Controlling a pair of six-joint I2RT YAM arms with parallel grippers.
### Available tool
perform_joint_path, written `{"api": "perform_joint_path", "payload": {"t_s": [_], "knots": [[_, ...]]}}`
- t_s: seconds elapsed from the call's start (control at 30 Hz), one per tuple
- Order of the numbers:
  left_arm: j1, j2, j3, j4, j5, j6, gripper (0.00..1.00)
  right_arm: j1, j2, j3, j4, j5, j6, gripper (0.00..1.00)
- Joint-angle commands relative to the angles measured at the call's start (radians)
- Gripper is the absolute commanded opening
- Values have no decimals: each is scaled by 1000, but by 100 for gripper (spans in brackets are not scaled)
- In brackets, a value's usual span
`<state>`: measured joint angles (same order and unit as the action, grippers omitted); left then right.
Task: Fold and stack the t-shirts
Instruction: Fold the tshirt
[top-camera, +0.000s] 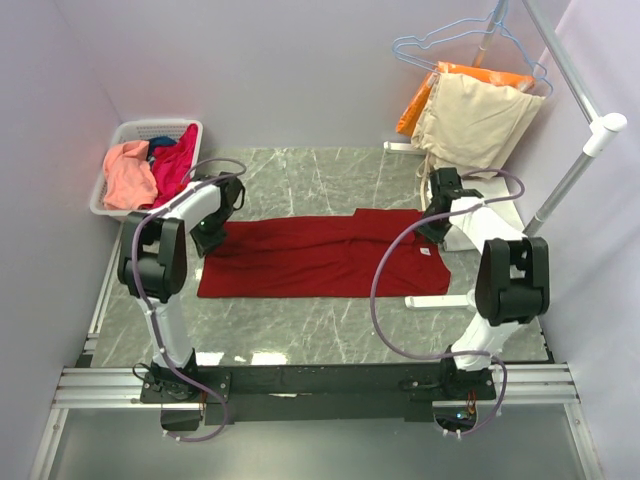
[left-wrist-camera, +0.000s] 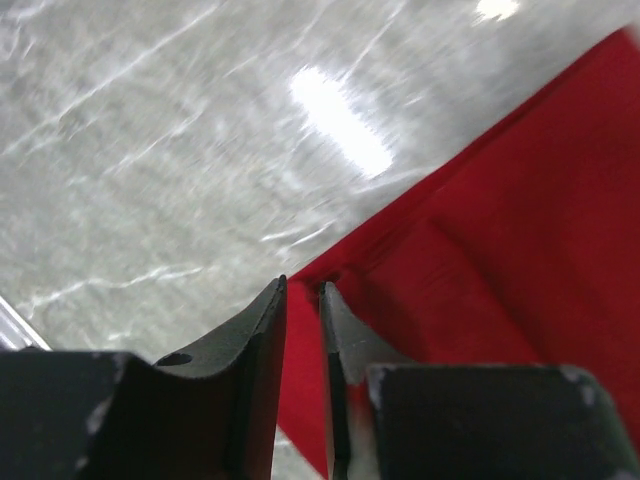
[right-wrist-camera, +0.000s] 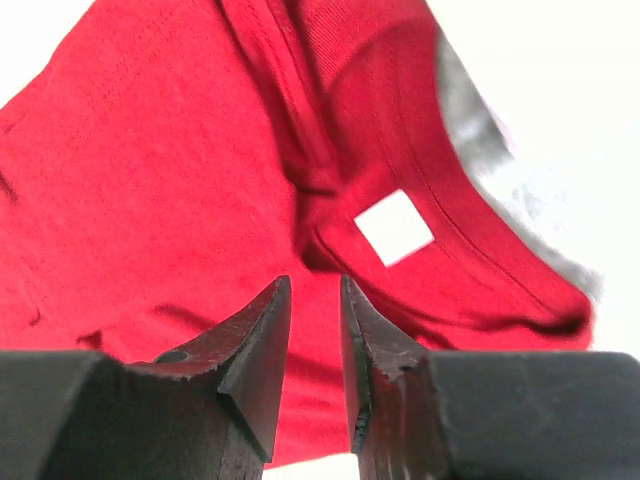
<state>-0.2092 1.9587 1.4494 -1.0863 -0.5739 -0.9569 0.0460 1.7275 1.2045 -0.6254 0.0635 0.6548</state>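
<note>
I see the folded dark red cloth t-shirt (top-camera: 320, 255) lying flat at frame centre on the grey marble-pattern table (top-camera: 330, 330), the left gripper (left-wrist-camera: 303, 300) narrowly parted and empty over its left-end corner, and the right gripper (right-wrist-camera: 315, 295) narrowly parted and empty beside the white collar label (right-wrist-camera: 394, 227).
</note>
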Motion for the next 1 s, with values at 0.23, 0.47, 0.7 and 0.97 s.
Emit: {"api": "perform_joint_path", "payload": {"t_s": [0.23,0.47,0.7,0.97], "knots": [[-6,-129,-26,136,84,49,25,15,-106,-5,0,32,17,35],[-6,-14,51,186,174,96,27,35,-28,92,-2,4,8,34],[-6,112,124,224,174,113,27,41,9,112,0,-22,-3,33],[-9,77,60,204,187,107,26,43,17,121,-7,-17,-6,32]]}}
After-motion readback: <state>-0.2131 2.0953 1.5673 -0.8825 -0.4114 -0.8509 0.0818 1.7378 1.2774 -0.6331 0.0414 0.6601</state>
